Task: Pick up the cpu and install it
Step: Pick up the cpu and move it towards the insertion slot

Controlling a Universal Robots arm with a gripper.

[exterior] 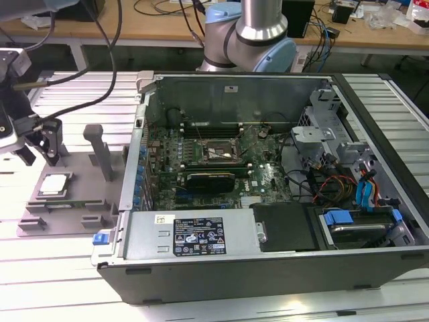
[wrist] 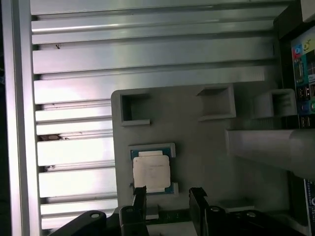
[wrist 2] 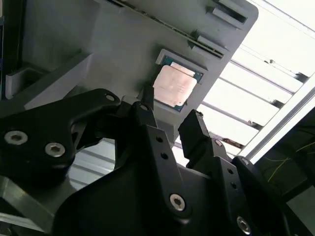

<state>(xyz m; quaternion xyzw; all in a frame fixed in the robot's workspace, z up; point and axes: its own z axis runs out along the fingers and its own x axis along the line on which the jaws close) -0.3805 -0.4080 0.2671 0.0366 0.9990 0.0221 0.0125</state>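
One gripper [wrist: 168, 191], jaws parted, near cpu [wrist: 151, 171] edge
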